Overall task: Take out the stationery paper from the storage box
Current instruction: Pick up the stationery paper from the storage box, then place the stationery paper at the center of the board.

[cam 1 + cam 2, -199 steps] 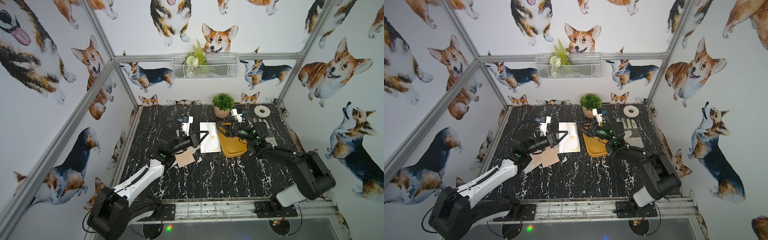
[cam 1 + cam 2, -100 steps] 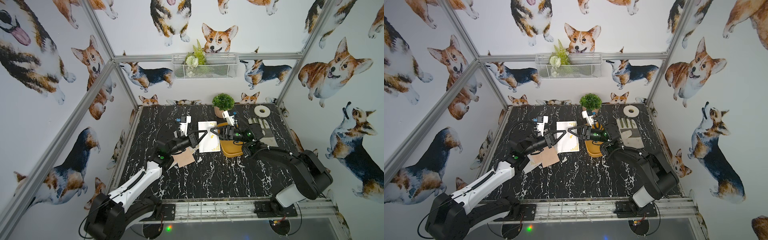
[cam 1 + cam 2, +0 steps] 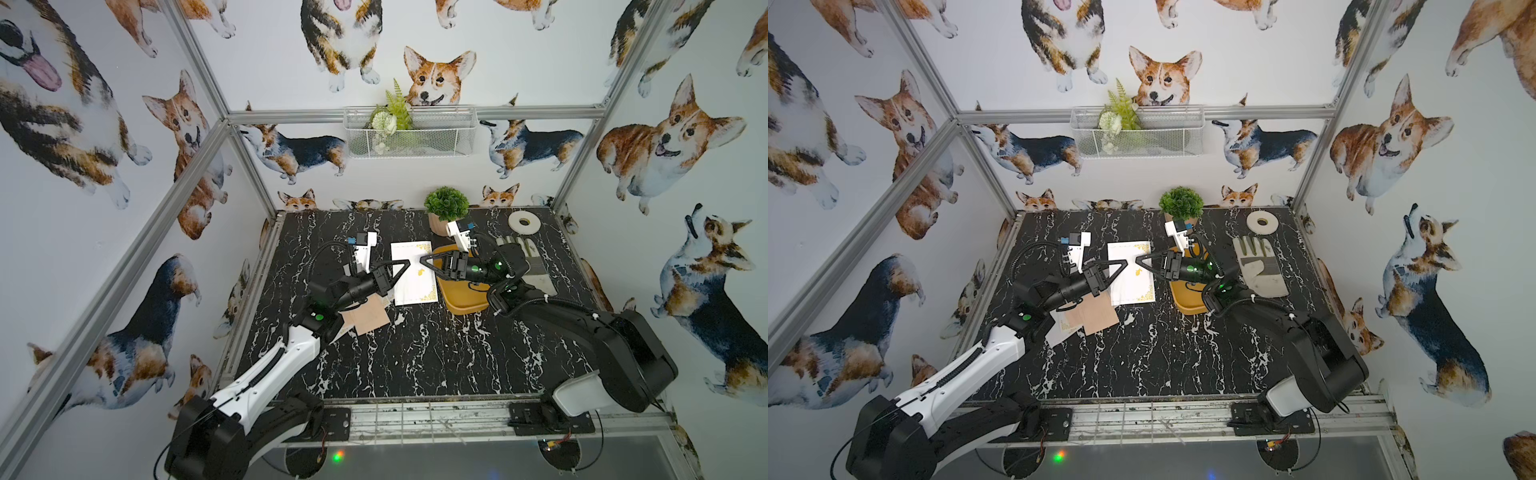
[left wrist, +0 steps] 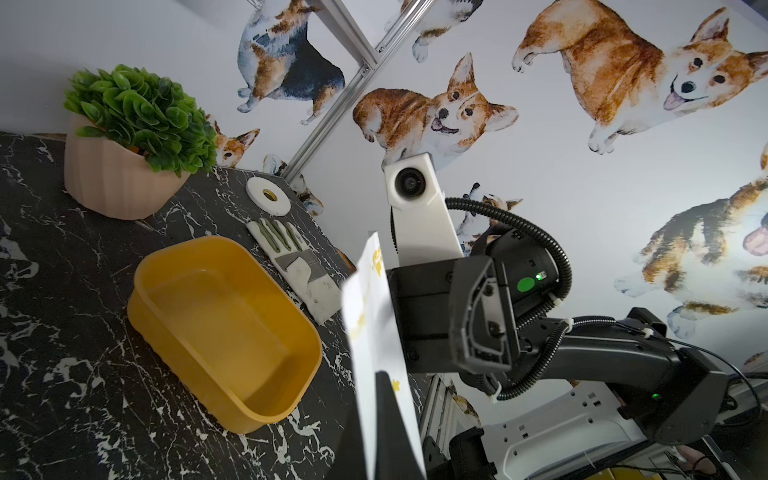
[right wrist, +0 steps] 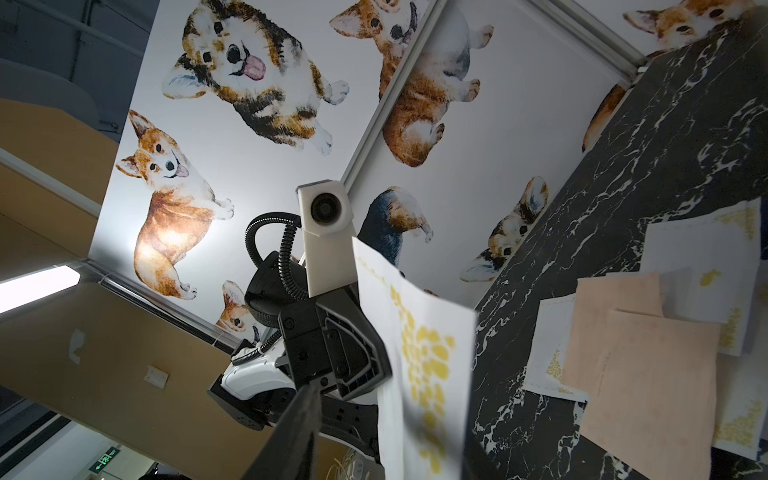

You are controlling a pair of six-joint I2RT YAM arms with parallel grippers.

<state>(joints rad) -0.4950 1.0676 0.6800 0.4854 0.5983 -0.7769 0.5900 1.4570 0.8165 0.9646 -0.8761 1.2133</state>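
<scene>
Nearest the bases, removed stationery paper [image 3: 368, 316] lies fanned on the worktop [image 3: 415, 353] under the left arm, peach sheets over white. No sheet lies just beside the storage box [image 4: 216, 332], which the left wrist view shows empty. Above the worktop, the left gripper [image 3: 406, 264] has its jaws clamped on an upright sheet [image 4: 374, 324], presumably presenting it to the right gripper [image 3: 423, 260]. The right jaws are not pinching it. Both arms reach forward, tips nearly meeting.
</scene>
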